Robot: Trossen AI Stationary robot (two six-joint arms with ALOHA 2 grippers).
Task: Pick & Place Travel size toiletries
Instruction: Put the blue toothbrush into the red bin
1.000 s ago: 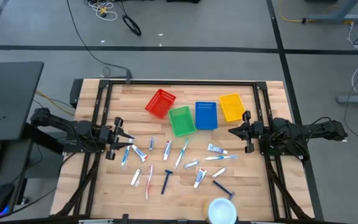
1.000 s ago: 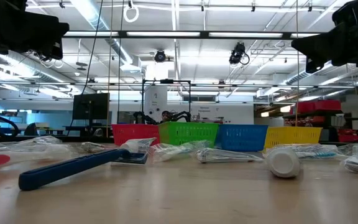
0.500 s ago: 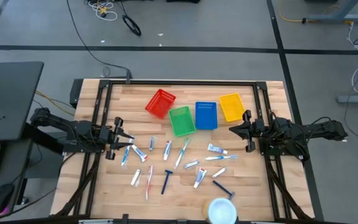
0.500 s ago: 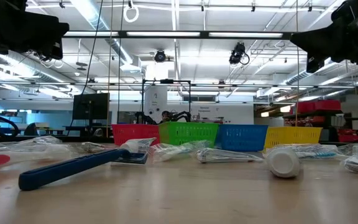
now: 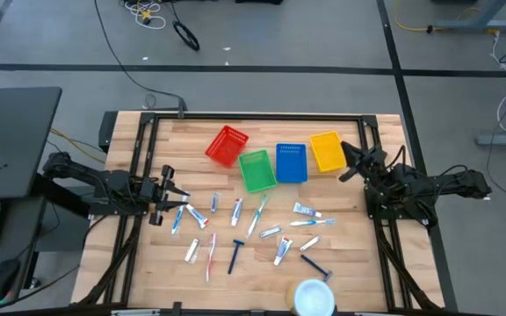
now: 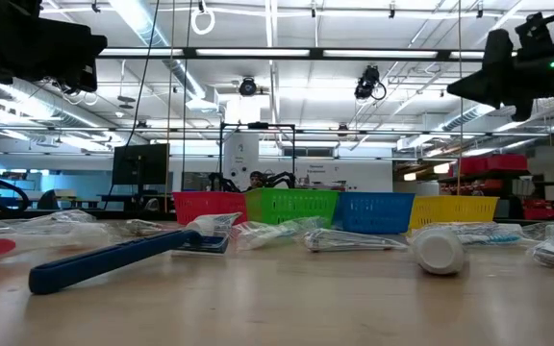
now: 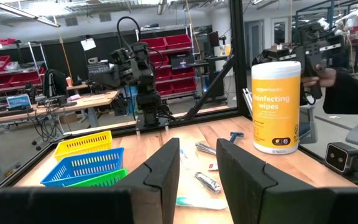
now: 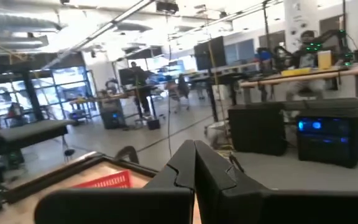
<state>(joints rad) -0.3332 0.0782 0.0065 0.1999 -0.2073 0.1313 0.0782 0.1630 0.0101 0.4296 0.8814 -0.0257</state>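
Observation:
The toiletries lie loose on the wooden table in the high view: white tubes, pale toothbrushes and dark-handled razors. My left gripper hovers open at the left end of the scatter, touching nothing. My right gripper is shut and empty. It is raised beside the yellow basket and points toward the far-left. In the low view a blue razor and a tube lie flat on the tabletop.
Red, green, blue and yellow baskets stand in a row toward the far edge. A yellow-orange wipes canister stands at the near edge. Dark frame rails border the table. A person's sleeve shows beyond it.
My right gripper has swung from pointing at the table's left to pointing far-left. It has moved toward the far edge beside the yellow basket and tipped upward. My left gripper and the toiletries have stayed where they were.

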